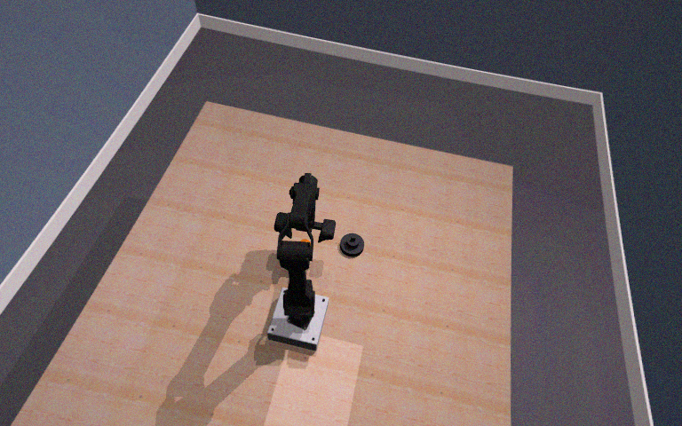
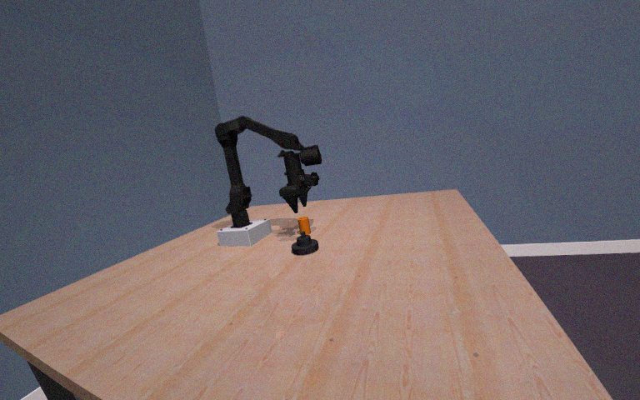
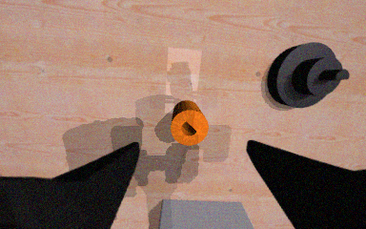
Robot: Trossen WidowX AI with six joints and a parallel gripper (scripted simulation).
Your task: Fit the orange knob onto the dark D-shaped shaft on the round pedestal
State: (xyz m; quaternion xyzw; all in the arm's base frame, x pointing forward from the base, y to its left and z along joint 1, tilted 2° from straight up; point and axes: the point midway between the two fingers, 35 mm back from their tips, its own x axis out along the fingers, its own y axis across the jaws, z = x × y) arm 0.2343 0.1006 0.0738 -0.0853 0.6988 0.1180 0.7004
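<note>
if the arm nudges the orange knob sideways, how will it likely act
The orange knob would probably tip if pushed near its top, as it stands upright and is taller than wide. Once down, it may well roll, since its side looks round. It will likely keep its shape when squeezed, judging by its crisp, straight sides.

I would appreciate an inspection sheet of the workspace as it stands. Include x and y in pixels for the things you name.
Surface: wood-grain table (image 1: 427,225) (image 2: 401,292) (image 3: 71,29), a brighter patch of light on it
Knob: orange knob (image 2: 303,225) (image 3: 190,138), upright on the table, hole facing up, off the shaft
Pedestal: round dark pedestal (image 1: 344,249) (image 2: 304,250) (image 3: 291,91), its shaft (image 3: 340,74) bare
Clutter: nothing seen
Gripper: gripper (image 2: 299,209) (image 3: 193,146) open above the knob, holding nothing
Cables: nothing seen
Surroundings: blue-grey walls (image 1: 90,74) (image 2: 424,94), pale baseboard (image 1: 402,56) (image 2: 575,247), dark floor (image 1: 558,251) (image 2: 580,292)
</note>
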